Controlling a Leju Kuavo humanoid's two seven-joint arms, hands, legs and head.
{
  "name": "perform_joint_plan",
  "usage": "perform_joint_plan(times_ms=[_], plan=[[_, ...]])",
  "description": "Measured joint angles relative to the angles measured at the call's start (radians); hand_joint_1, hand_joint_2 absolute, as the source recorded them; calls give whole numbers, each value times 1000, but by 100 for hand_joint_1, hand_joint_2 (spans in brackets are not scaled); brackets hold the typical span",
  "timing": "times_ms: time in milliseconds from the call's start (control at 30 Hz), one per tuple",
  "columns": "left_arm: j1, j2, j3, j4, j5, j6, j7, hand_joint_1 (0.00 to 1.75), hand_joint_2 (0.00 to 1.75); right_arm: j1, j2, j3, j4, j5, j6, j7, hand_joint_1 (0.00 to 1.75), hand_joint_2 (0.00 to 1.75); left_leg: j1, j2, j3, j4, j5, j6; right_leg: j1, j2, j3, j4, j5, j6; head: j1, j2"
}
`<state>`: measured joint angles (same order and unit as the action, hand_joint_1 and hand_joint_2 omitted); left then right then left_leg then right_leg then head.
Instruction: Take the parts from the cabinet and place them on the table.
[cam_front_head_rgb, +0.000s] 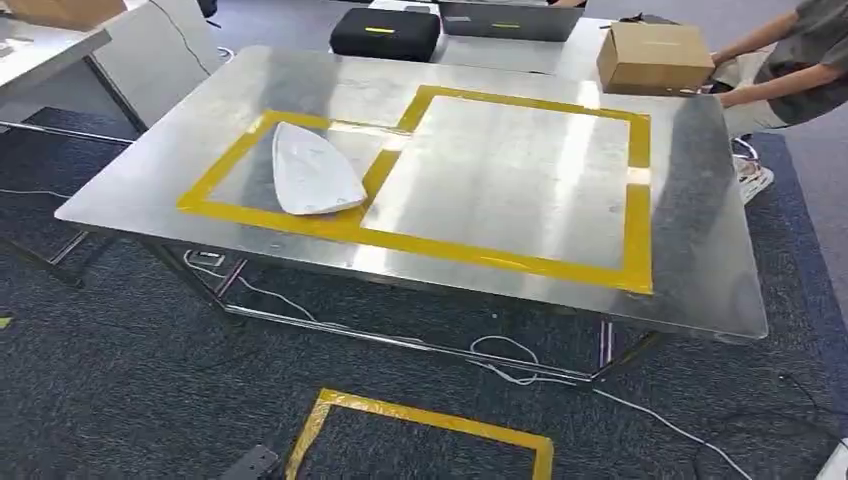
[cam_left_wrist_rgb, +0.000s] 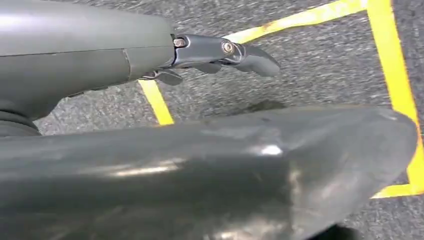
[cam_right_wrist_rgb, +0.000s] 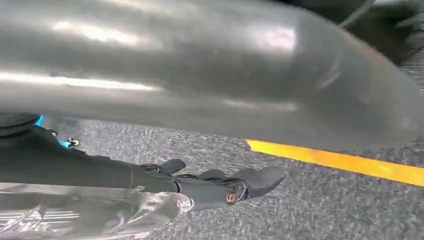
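A white, flat, iron-shaped part (cam_front_head_rgb: 312, 172) lies inside the smaller left yellow-taped frame on the metal table (cam_front_head_rgb: 700, 260). The larger taped frame (cam_front_head_rgb: 510, 175) to its right holds nothing. My left hand (cam_left_wrist_rgb: 150, 55) hangs over grey carpet and yellow floor tape, its fingers (cam_left_wrist_rgb: 235, 52) stretched out and holding nothing. My right hand (cam_right_wrist_rgb: 200, 75) also hangs above the carpet with its fingers (cam_right_wrist_rgb: 240, 185) straight and nothing between them. A clear glossy surface (cam_right_wrist_rgb: 75, 215) shows beside the right fingers; I cannot tell what it is.
A person (cam_front_head_rgb: 790, 60) at the table's far right corner holds a cardboard box (cam_front_head_rgb: 655, 55). A black case (cam_front_head_rgb: 385, 32) sits behind the table. A yellow taped square (cam_front_head_rgb: 430, 420) marks the floor in front, and cables (cam_front_head_rgb: 510, 360) run under the table.
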<state>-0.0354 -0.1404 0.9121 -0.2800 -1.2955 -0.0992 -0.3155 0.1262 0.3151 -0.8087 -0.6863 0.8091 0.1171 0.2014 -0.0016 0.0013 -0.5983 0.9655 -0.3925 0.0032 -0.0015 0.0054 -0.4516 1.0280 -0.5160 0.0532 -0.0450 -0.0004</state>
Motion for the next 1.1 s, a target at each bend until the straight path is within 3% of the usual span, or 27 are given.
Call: perform_joint_plan(times_ms=[33, 67, 133, 167, 200, 233, 300, 333, 367, 400, 467, 500, 533, 567, 633, 667, 700, 733, 800, 833, 867, 900, 933, 1000, 1033, 1067, 1100], plan=[[1, 0, 2, 0, 0, 0, -1, 0, 0, -2, 0, 0, -1, 0, 0, -2, 0, 0, -5, -1, -7, 3, 9, -6, 3, 1, 48, -83, -22, -4, 0, 0], [1, 0, 4, 0, -1, 0, -1, 0, 0, -3, 0, 0, -1, 1, 1, -5, 0, 0, -4, 1, -7, 0, 21, -12, 5, 2, 28, -76, -20, -10, -5, 0], [0, 0, 10, 0, -5, 0, -4, 0, 0, -4, 0, 0, -1, 3, 5, -20, 0, 0, 0, 1, -15, -4, 42, -24, 10, 2, 11, -67, -7, -24, 3, 0], [1, 3, 11, 0, -6, 0, -6, 0, 0, -5, 2, -1, 1, 6, 6, -27, 0, 0, -1, 0, -22, -1, 38, -30, 2, -1, 0, -72, 8, -36, 3, 0], [3, 4, 12, 0, -7, 0, -8, 0, 0, -7, 2, -1, 1, 9, 8, -37, 0, 0, 1, -1, -32, 14, -1, -37, 2, -3, -11, -72, 18, -43, 1, 0], [4, 4, 13, 0, -10, 0, -10, 0, 0, -7, 2, -1, 2, 13, 13, -52, 0, 0, 2, -1, -48, 66, -67, -44, 2, -4, -23, -71, 29, -51, -8, 0], [3, 5, 15, 0, -15, 0, -15, 0, 0, -7, 2, -3, 5, 19, 23, -73, 0, 0, 3, -1, -89, 226, -179, -53, 2, -6, -49, -70, 54, -53, -8, 0], [2, 6, 17, 0, -17, -1, -18, 0, 0, -7, 2, -4, 7, 21, 27, -80, 0, 0, 3, -1, -101, 291, -198, -55, 2, -6, -66, -67, 67, -52, -8, 0], [3, 8, 18, 0, -17, -3, -20, 0, 0, -7, 2, -4, 10, 23, 28, -82, 0, 0, 3, -1, -94, 314, -182, -56, 2, -7, -83, -65, 78, -51, -8, 0], [3, 10, 18, 0, -18, -3, -22, 0, 0, -7, 2, -5, 11, 25, 28, -85, 0, 0, 4, -1, -71, 301, -151, -56, 1, -7, -98, -64, 87, -48, -8, 0], [1, 16, 18, 0, -18, -4, -23, 0, 0, -8, 2, -5, 16, 27, 28, -89, 0, 0, 6, -1, 31, 166, -83, -56, -1, -6, -128, -58, 106, -39, -8, 0], [0, 16, 18, 0, -19, -4, -24, 0, 0, -9, 2, -6, 16, 32, 29, -92, 0, 0, 9, -1, 98, 78, -82, -58, -1, -5, -136, -53, 113, -33, -9, 0], [-2, 16, 18, 0, -24, -4, -24, 0, 0, -9, 2, -7, 16, 39, 30, -96, 0, 0, 8, -4, 155, -14, -100, -53, 4, -6, -148, -44, 118, -27, -10, 0], [-4, 16, 19, 0, -27, -3, -24, 0, 0, -10, 2, -11, 17, 46, 33, -99, 0, 0, 5, -7, 163, -40, -116, -38, 4, -8, -157, -43, 132, -21, -8, 0], [-1, 16, 25, 0, -30, -3, -25, 0, 0, -11, 2, -24, 20, 58, 37, -106, 0, 0, 0, -7, 144, -30, -107, -26, 1, -7, -166, -47, 150, -14, -8, 0], [3, 15, 28, 0, -35, -4, -26, 0, 0, -10, 1, -29, 22, 63, 38, -108, 0, 0, 3, -4, 134, -33, -98, -15, 2, -5, -171, -47, 155, -8, -10, 0], [2, 16, 30, 0, -38, -5, -27, 0, 0, -11, 0, -38, 25, 70, 40, -111, 0, 0, 6, 0, 127, -33, -89, -6, -1, -4, -187, -34, 126, -3, -9, 0], [2, 19, 32, 0, -39, -5, -29, 0, 0, -11, 0, -44, 28, 74, 41, -113, 0, 0, 6, 1, 117, -33, -81, 4, 0, -4, -200, 15, 68, 1, -4, 0], [0, 22, 35, 0, -45, -5, -35, 0, 0, -16, 0, -54, 33, 83, 43, -116, 0, 0, 3, 2, 100, -31, -64, 10, -1, -5, -240, 180, -41, 7, -1, 0], [0, 22, 36, 0, -46, -5, -37, 0, 0, -17, 0, -58, 34, 87, 43, -118, 0, 0, 1, 3, 89, -30, -57, 10, -1, -5, -255, 254, -70, 8, -1, 0], [0, 22, 36, 0, -46, -5, -38, 0, 0, -17, 0, -60, 35, 89, 44, -120, 0, 0, 0, 3, 78, -29, -48, 10, -1, -5, -253, 286, -73, 7, 0, 0], [0, 22, 36, 0, -47, -5, -38, 0, 0, -16, 0, -64, 36, 92, 46, -121, 0, 0, -2, 3, 66, -27, -39, 11, -1, -5, -232, 277, -58, 5, -1, 0], [0, 22, 37, 0, -47, -5, -38, 0, 0, -17, 0, -68, 39, 95, 46, -122, 0, 0, -3, 3, 55, -25, -32, 10, 0, -5, -192, 232, -26, 1, -1, 0], [0, 22, 38, 0, -47, -6, -37, 0, 0, -20, 0, -74, 41, 103, 46, -123, 0, 0, -3, 0, 39, -21, -20, 5, 2, -5, -67, 52, 34, -10, 0, 0], [0, 22, 40, 0, -47, -6, -37, 0, 0, -23, 0, -75, 41, 106, 46, -123, 0, 0, -4, 0, 34, -20, -15, 0, 3, -4, -16, -27, 20, -15, -1, 0], [-1, 22, 42, 0, -48, -6, -37, 0, 0, -25, 0, -76, 41, 108, 46, -123, 0, 0, -8, 1, 29, -17, -9, -5, 6, -4, 13, -74, 13, -17, 0, 0], [-2, 22, 43, 0, -48, -9, -37, 0, 0, -25, 0, -78, 42, 110, 46, -124, 0, 0, -7, 1, 26, -17, 2, -10, 8, -3, 10, -79, 12, -20, -3, 0]])
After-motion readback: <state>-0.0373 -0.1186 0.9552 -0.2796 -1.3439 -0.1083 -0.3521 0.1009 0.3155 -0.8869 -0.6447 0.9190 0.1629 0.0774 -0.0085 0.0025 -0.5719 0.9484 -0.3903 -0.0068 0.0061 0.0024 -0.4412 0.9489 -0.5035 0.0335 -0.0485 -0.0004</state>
